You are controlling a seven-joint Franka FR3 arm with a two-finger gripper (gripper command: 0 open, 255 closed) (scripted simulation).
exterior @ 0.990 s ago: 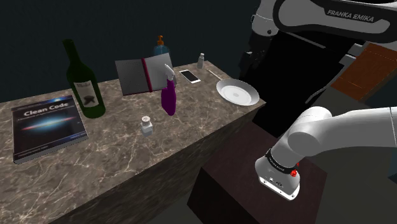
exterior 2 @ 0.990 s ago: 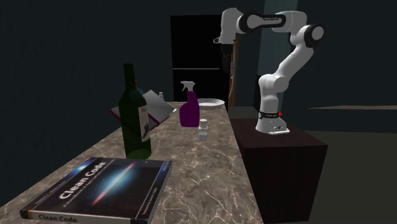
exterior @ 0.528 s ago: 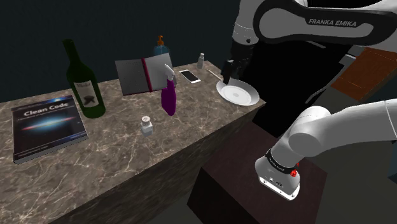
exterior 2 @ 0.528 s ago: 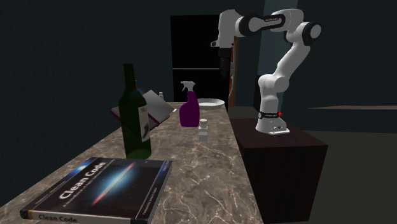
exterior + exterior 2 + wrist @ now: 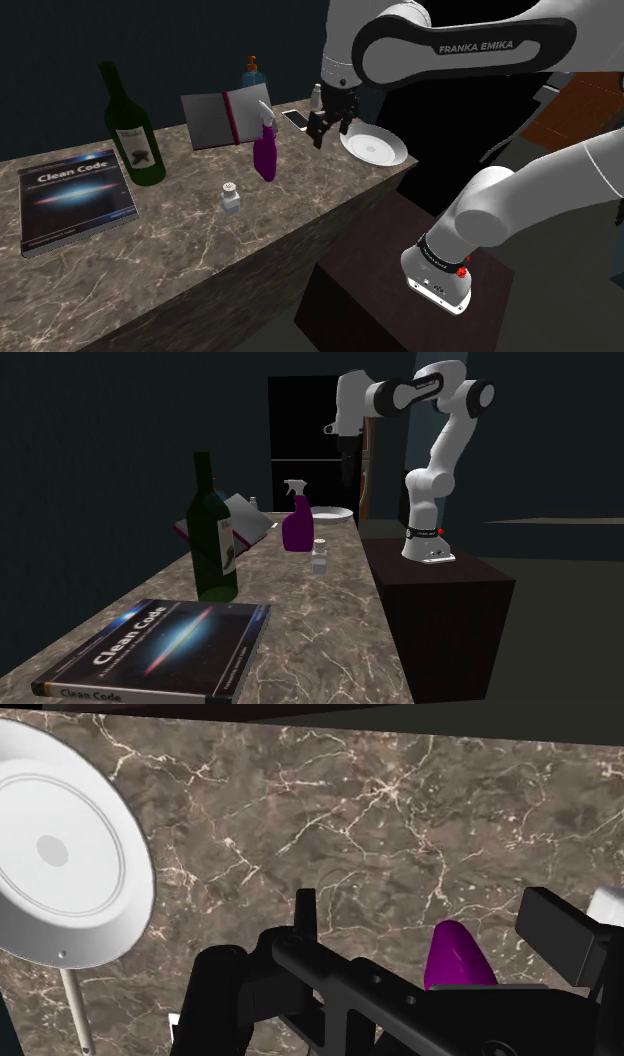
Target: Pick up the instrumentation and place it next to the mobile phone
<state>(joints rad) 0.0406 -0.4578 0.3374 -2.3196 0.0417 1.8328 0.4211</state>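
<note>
A thin white rod (image 5: 76,1009), the likeliest instrument, lies on the marble counter (image 5: 200,230) beside the white plate (image 5: 375,147). In the shoulder view my gripper hides the rod. The mobile phone (image 5: 296,120) lies flat near the counter's far edge, just left of the gripper in that view. My black gripper (image 5: 331,126) hangs open above the counter between phone and plate, holding nothing. From the wrist, the plate (image 5: 60,854) lies to the left of the gripper and the purple spray bottle (image 5: 460,959) shows between its fingers. The gripper (image 5: 347,464) hovers over the far end of the counter.
Near the phone stand a purple spray bottle (image 5: 265,150), an open book (image 5: 225,118), a small white bottle (image 5: 316,95) and a blue bottle (image 5: 252,72). Nearer are a small white shaker (image 5: 231,196), a green wine bottle (image 5: 132,125) and a "Clean Code" book (image 5: 75,198).
The arm has swung toward the shoulder view's left and come down, bringing the gripper from beyond the plate to above the counter between plate and phone. Nothing on the counter has moved.
</note>
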